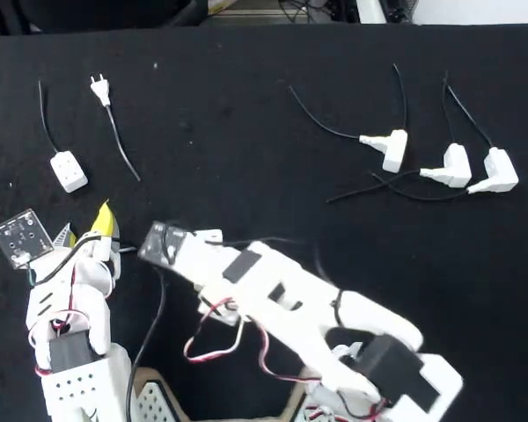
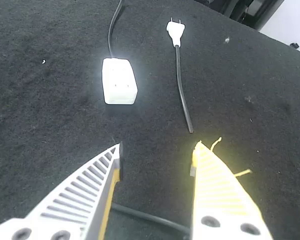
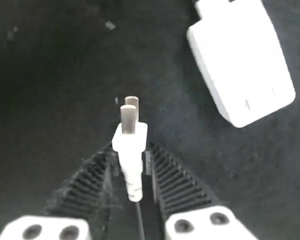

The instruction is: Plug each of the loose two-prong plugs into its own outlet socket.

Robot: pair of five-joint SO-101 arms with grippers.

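We log the right gripper [image 3: 130,151] clamped on the body of a light, stiff plug [image 3: 129,136], prongs free, near a socket [image 3: 242,75]; the left gripper [image 2: 157,146] stands apart; the body seems the best hold.

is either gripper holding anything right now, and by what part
The right gripper grips a two-prong plug by its white body, prongs sticking out past the fingertips. The left gripper is open and holds nothing.
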